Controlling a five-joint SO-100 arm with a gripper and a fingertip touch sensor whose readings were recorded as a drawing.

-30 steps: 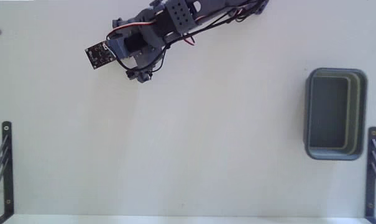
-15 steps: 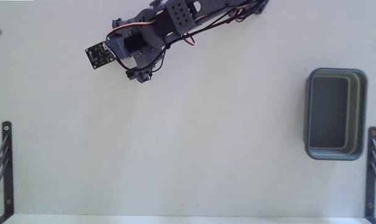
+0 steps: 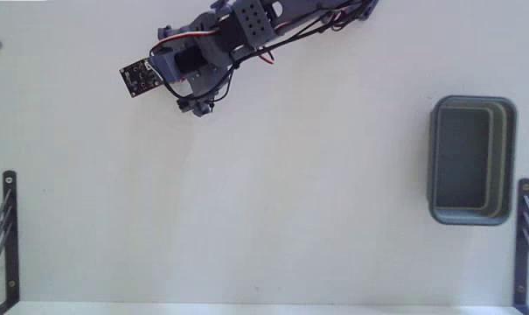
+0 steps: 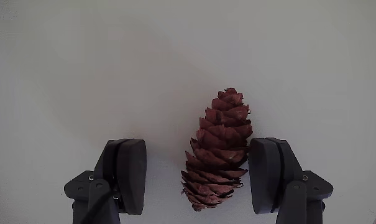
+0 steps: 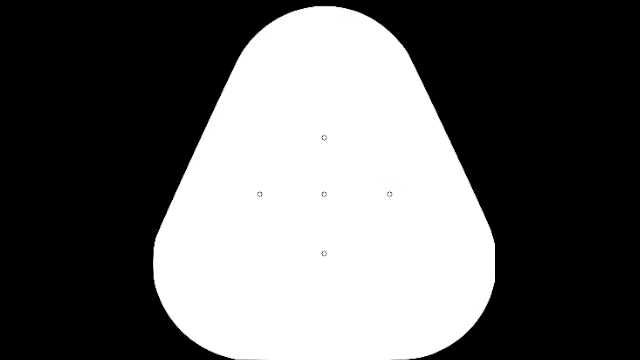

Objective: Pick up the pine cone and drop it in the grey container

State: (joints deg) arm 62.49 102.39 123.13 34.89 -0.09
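Rough, scaly pine cone [image 4: 216, 149] on a smooth matt white table [image 4: 113, 68].

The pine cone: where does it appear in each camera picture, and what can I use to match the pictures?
Fixed view: the pine cone cannot be seen; the arm at the upper left covers that part of the table.
Wrist view: the pine cone lies low and right of centre, between the open fingers, nearer the right one.
Shared landmark: the claw, dark at the arm's tip in the fixed view.

One pine cone [image 4: 216, 151] lies between the open fingers; one grey container [image 3: 471, 160] sits well away from the gripper [image 4: 200, 177].
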